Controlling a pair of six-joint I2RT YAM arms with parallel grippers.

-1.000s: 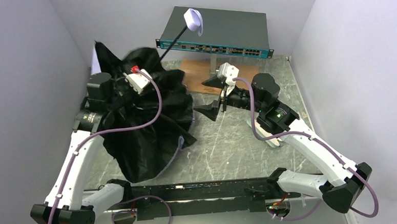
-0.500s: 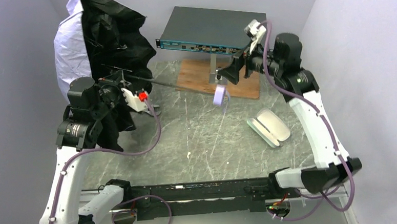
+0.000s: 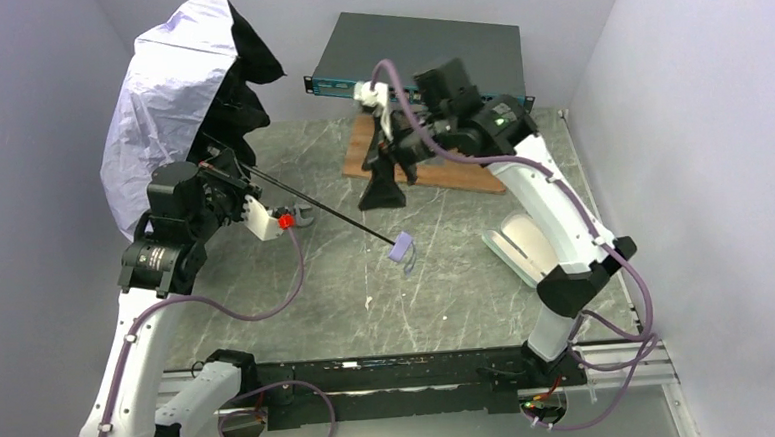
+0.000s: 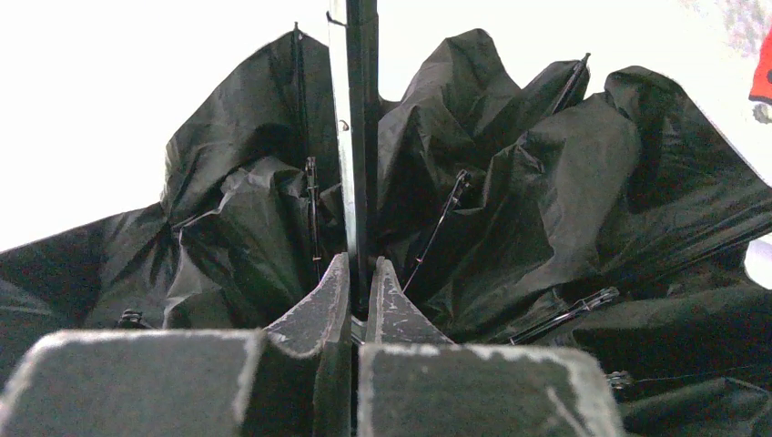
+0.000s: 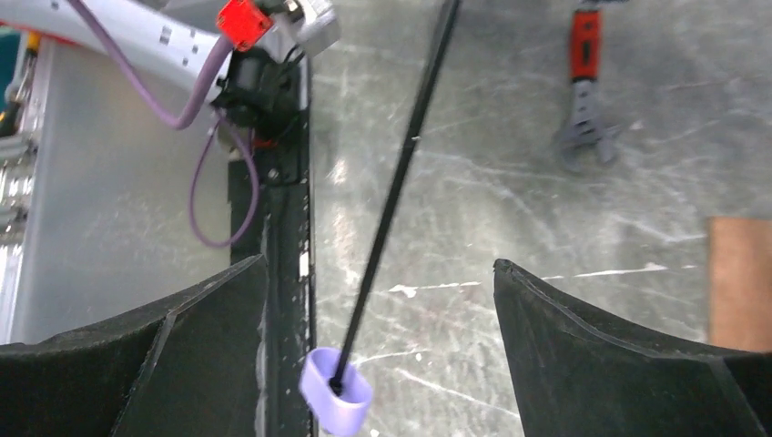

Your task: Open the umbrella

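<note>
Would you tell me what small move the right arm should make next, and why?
Probably lower the right gripper and close it on the handle. Its jaws stand open, with the handle in view between them, ungripped. The left gripper is shut on the shaft by the canopy, which is only partly spread. Holding both ends should let the arms finish opening it.

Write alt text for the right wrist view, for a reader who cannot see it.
The right gripper hangs open over the grey marbled table, gripping nothing; the umbrella's thin black shaft runs down between its wide-spread fingers to the pale lavender handle. An orange-handled wrench lies at upper right.
</note>
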